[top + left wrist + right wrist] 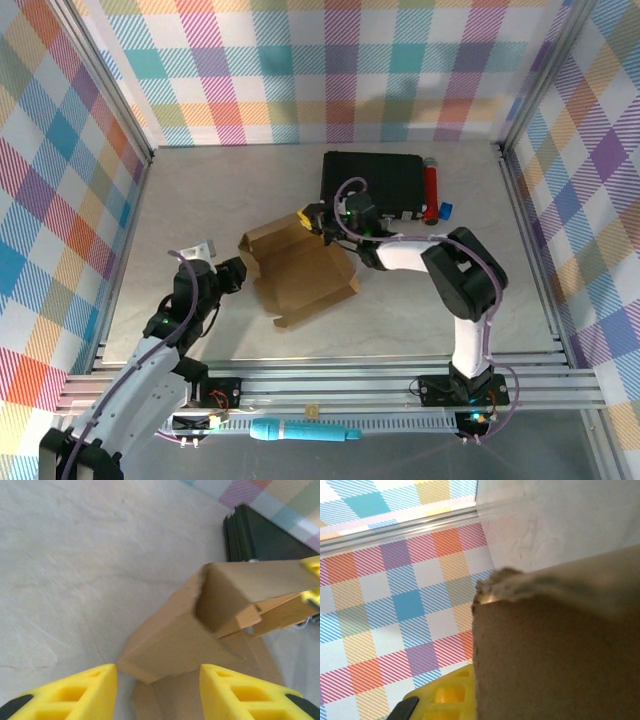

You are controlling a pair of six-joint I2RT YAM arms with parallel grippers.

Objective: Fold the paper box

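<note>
The paper box [300, 268] is a brown cardboard sheet lying partly folded in the middle of the table, with its flaps standing up. My right gripper [312, 220] is shut on the raised flap at the box's far corner. In the left wrist view its yellow tips [313, 582] pinch that flap's edge. The right wrist view has the cardboard [555, 655] close up, covering one finger, with the other yellow finger [440, 697] beside it. My left gripper [240, 272] is at the box's left edge and open. A low flap [170, 645] reaches into the gap between its fingers [75, 695], touching neither.
A black case [372, 180] lies just behind the box, with a red cylinder [432, 185] and a small blue item [446, 210] at its right. A small white piece [203, 248] is part of my left arm. A teal pen-like tool [300, 431] rests on the front rail. Plaid walls enclose the table.
</note>
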